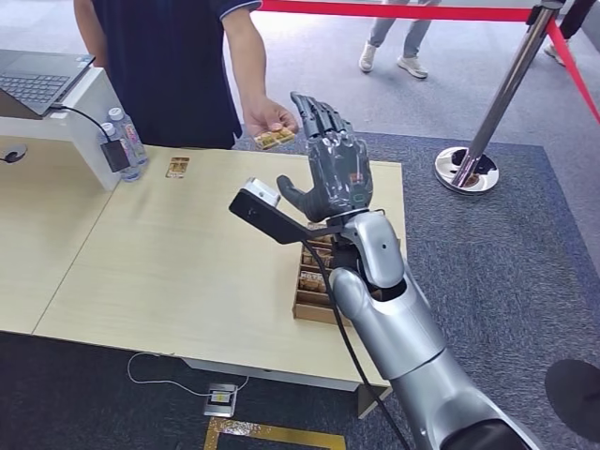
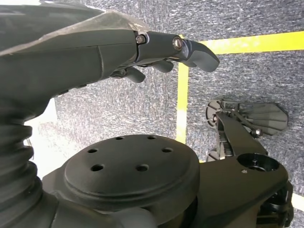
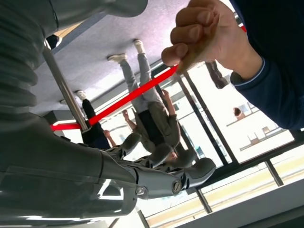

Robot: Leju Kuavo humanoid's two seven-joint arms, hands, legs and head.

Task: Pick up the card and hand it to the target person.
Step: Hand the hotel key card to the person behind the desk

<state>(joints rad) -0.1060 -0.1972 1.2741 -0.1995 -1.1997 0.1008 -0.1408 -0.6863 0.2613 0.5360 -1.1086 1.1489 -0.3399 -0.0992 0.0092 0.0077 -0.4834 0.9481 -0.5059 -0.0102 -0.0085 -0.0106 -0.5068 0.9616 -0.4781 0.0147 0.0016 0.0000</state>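
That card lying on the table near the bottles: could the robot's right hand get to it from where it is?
Probably yes: the right hand is open, and bare table lies between it and the card.

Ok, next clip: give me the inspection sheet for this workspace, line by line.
Surface: light wooden table, joined to a second one at the left.
Job's things: card in the person's hand; wooden card box at the table's right edge, partly hidden by the right arm; another card lying near the far edge.
Clutter: water bottles, laptop on a raised stand.
Hands: right hand raised, fingers apart, holding nothing; left hand hanging over the carpet, holding nothing.
Cables: black cable along the right arm; white cable to a floor box.
Surroundings: red barrier tape on a chrome post; a bystander's legs behind it.
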